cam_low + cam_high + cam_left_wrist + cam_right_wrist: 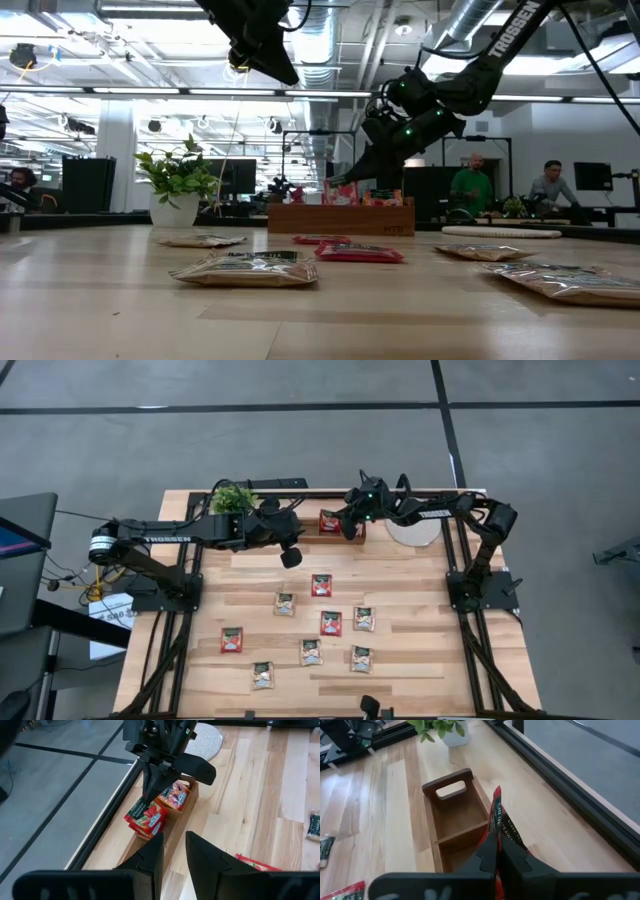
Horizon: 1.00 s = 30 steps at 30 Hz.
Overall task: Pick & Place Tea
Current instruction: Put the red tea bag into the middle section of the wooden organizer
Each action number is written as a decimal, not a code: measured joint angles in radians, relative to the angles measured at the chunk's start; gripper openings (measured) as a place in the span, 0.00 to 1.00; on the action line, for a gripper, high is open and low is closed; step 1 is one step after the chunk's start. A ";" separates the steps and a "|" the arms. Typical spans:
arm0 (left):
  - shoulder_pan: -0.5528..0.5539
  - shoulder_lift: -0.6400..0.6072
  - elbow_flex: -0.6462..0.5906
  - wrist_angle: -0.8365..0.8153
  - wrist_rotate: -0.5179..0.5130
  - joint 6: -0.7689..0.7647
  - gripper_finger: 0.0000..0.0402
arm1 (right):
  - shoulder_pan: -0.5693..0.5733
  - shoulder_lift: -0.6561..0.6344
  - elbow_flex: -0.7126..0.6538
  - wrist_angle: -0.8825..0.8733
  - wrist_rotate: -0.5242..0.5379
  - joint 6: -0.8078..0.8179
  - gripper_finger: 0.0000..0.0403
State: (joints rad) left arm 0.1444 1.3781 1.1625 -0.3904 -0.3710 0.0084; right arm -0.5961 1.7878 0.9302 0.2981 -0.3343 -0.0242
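My right claw (496, 851) is pinched shut on a red tea sachet (501, 822), holding it on edge just above the wooden tray (451, 815) at the far edge of the bench (420, 660). An orange sachet (174, 797) already stands in the tray. My left claw (174, 857) hangs above the bench near the potted plant (233, 498), fingers a little apart and holding nothing. Eight more sachets, such as a red one (232, 640), lie flat and scattered on the bench, apart from both claws.
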 joint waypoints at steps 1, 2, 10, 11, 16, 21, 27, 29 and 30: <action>0.000 0.000 0.000 0.000 0.000 0.000 0.18 | 0.000 0.000 0.000 0.000 0.001 0.000 0.00; 0.000 0.000 0.000 0.000 0.000 0.000 0.18 | 0.000 0.000 0.000 0.000 0.000 -0.001 0.00; 0.000 0.000 0.000 0.000 0.000 0.001 0.18 | 0.000 0.000 0.000 0.000 0.003 -0.002 0.00; 0.000 0.000 0.000 0.000 0.000 0.001 0.18 | 0.000 0.000 0.000 0.000 0.003 -0.002 0.01; 0.000 0.000 0.000 0.000 0.000 0.001 0.18 | 0.000 0.000 0.000 0.000 0.004 -0.002 0.11; 0.000 0.000 0.000 0.000 0.000 0.001 0.18 | 0.000 0.000 0.000 0.001 0.026 -0.002 0.20; 0.000 0.000 0.000 0.000 0.000 0.001 0.18 | 0.000 0.000 0.006 -0.002 0.023 0.005 0.23; 0.000 0.000 0.000 0.000 0.000 0.001 0.18 | 0.000 -0.007 0.020 -0.010 0.022 0.034 0.23; 0.000 0.000 0.000 0.000 0.000 0.001 0.18 | 0.001 -0.018 0.029 -0.023 0.020 0.040 0.23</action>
State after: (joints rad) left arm 0.1444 1.3781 1.1625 -0.3905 -0.3706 0.0097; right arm -0.5954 1.7701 0.9596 0.2755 -0.3145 0.0155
